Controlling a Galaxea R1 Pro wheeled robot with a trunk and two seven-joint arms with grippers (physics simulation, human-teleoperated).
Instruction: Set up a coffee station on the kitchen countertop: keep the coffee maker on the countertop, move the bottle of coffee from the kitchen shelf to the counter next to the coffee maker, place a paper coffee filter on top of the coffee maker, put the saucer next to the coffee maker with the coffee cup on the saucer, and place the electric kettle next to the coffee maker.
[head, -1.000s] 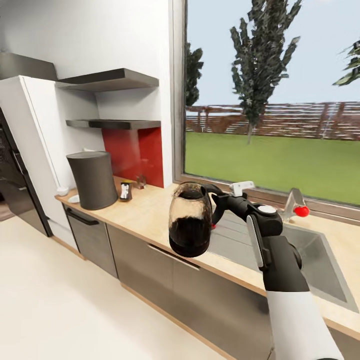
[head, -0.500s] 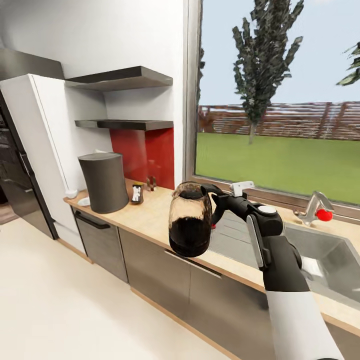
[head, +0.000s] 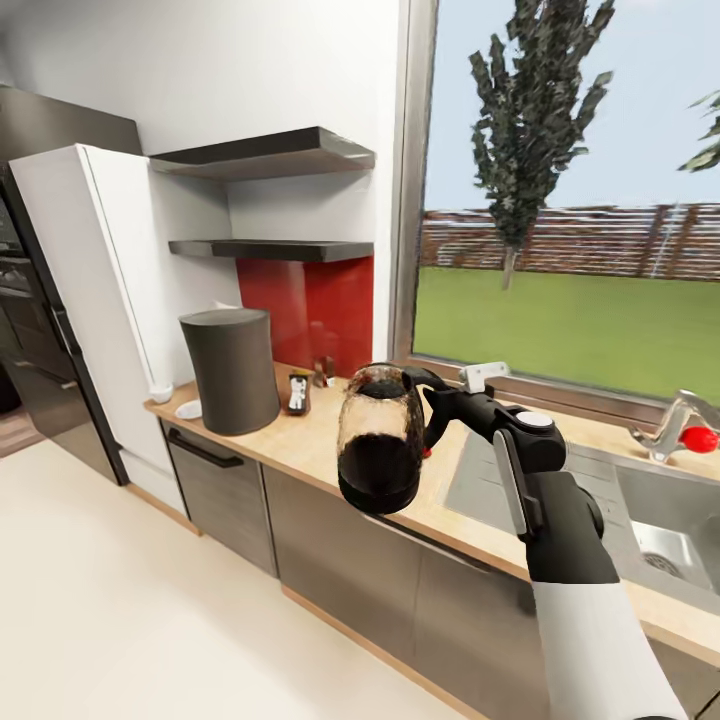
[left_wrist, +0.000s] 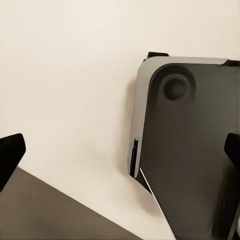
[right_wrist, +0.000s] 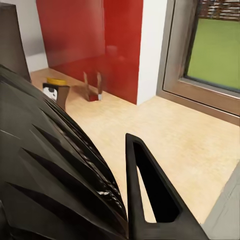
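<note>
Two shelves hung on the white wall in the head view, the lower being the kitchen shelf (head: 270, 248), above a red panel (head: 310, 310). Below them the countertop (head: 310, 440) ran along the window wall over grey cabinet fronts (head: 340, 560). The coffee maker (head: 232, 370) stood near the counter's far left end, with the bottle of coffee (head: 297, 392) just beside it toward the window. A white saucer (head: 188, 409) lay at the machine's other side, and a small white cup-like object (head: 160, 391) sat near the tall white cabinet (head: 90, 290). The right gripper (head: 440, 400) was clamped on the handle of the electric kettle (head: 380, 440), holding it upright in the air in front of the counter's edge, left of the sink (head: 640, 510).

From the left wrist camera, the left gripper (left_wrist: 120, 150) had its two dark fingertips (left_wrist: 10, 152) wide apart, nothing between them, over pale floor and a dark grey rounded panel.

Through the right wrist camera, the kettle's ribbed black top (right_wrist: 55, 180) loomed close beside one finger; the coffee bottle (right_wrist: 56, 91) stood on the beige counter before the red panel.
</note>
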